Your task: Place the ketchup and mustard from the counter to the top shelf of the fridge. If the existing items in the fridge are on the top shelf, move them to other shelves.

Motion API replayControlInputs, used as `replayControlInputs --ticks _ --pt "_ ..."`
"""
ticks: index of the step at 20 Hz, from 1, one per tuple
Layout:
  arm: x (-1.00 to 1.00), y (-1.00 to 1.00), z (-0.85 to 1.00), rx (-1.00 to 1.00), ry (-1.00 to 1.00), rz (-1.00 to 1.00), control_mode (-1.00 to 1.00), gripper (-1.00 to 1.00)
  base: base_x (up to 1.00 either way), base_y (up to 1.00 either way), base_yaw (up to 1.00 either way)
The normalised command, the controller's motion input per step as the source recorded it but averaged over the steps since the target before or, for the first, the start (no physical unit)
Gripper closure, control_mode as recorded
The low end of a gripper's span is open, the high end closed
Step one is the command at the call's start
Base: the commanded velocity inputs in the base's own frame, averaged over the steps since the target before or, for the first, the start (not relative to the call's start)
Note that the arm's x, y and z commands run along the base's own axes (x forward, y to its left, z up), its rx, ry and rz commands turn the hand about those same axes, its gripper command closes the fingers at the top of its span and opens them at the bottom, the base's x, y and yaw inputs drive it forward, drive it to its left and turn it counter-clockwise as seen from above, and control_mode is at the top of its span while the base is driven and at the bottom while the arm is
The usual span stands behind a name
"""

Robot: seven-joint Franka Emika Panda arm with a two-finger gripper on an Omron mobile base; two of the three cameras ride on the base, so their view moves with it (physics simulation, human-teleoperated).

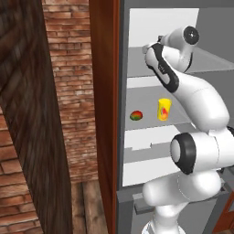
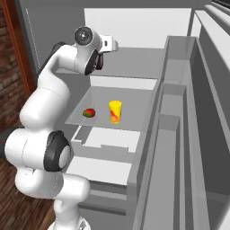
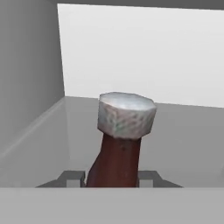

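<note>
Fingers (image 3: 110,178) clamped on the ketchup bottle (image 3: 117,157), one dark tip (image 3: 74,178) on each side of its red-brown body below the white cap (image 3: 126,114). Bottle upright, held over the top shelf (image 3: 183,144) of the fridge (image 1: 137,27). Judged rigid plastic, light, smooth, possibly slippery; body grip under the cap looks sound. Count: one ketchup bottle; on the middle shelf (image 2: 134,96), one yellow cup (image 2: 115,111) and one red-green fruit (image 2: 89,112), apart. Mustard not seen.

Ketchup bottle (image 3: 116,162) smooth dark-red plastic, cap (image 3: 126,114) dimpled matt grey; shelf (image 3: 183,144) matt.
</note>
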Motion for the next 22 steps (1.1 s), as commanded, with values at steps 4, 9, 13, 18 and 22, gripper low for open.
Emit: replayControlInputs --ticks 4,9,13,18,22 --pt "0.09 -0.05 -0.38 -0.07 0.12 0.00 -1.00 1.00 0.00 0.00 0.00" --pt "0.10 0.00 -0.20 0.00 0.03 0.00 -1.00 -1.00 0.00 0.00 0.00" --pt "0.00 0.00 0.00 0.00 0.00 0.00 -1.00 -1.00 0.00 0.00 0.00" --pt "-0.04 0.00 0.00 0.00 0.00 0.00 -1.00 -1.00 0.00 0.00 0.00" --pt "-0.39 0.00 0.00 0.00 0.00 -0.04 -1.00 -1.00 0.00 0.00 0.00"
